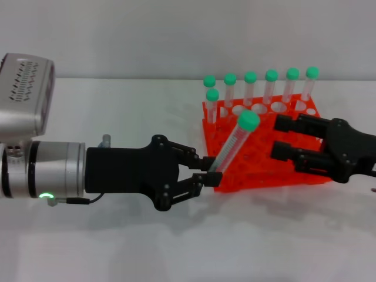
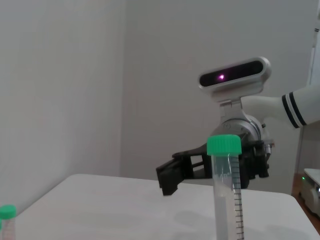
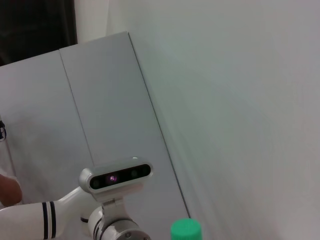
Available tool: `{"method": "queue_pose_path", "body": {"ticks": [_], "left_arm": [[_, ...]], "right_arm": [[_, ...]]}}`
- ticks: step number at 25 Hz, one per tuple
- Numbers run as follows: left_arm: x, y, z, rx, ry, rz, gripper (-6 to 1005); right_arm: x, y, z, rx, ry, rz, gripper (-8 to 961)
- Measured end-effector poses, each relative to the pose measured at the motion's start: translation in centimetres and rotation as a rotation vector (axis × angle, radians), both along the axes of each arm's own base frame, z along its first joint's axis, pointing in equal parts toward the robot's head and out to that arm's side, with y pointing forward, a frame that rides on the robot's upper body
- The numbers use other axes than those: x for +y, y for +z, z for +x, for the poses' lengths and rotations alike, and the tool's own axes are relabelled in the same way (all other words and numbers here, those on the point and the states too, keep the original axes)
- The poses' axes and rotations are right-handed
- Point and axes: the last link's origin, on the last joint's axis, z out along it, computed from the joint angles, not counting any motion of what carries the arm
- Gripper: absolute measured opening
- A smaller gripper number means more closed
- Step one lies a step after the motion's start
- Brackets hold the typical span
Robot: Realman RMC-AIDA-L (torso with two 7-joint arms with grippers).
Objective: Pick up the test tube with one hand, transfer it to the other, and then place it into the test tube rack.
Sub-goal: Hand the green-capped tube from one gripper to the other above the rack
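Note:
My left gripper (image 1: 210, 171), black on a silver wrist with a green ring light, is shut on the lower end of the test tube (image 1: 234, 145). The clear tube leans up to the right, its green cap in front of the orange-red test tube rack (image 1: 258, 170). The tube also shows in the left wrist view (image 2: 226, 192), and its cap shows in the right wrist view (image 3: 186, 231). My right gripper (image 1: 283, 136), black, is open with fingers pointing left toward the tube, a short way right of the cap. It shows in the left wrist view (image 2: 167, 179) behind the tube.
Several green-capped tubes (image 1: 271, 86) stand in the rack's back row, one (image 1: 212, 104) at its left edge. Another green cap (image 2: 7, 212) shows low in the left wrist view. The white table (image 1: 135, 117) meets a white wall behind.

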Motion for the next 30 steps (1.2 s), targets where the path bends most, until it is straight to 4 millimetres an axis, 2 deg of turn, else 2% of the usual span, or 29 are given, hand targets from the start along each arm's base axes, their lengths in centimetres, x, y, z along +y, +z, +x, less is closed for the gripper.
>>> {"method": "queue_pose_path", "body": {"ticks": [16,30], "left_arm": [[0.4,-0.2,0.1,0.009,0.005,0.019,203],[0.7,-1.0,0.3,0.025,0.010,0.022,205]], "right_arm": [[-0.3,-1.6,-1.5,0.013,0.044,-0.044,693],[0.2,-2.8,-2.7,0.007,0.078,-0.024,612]]}}
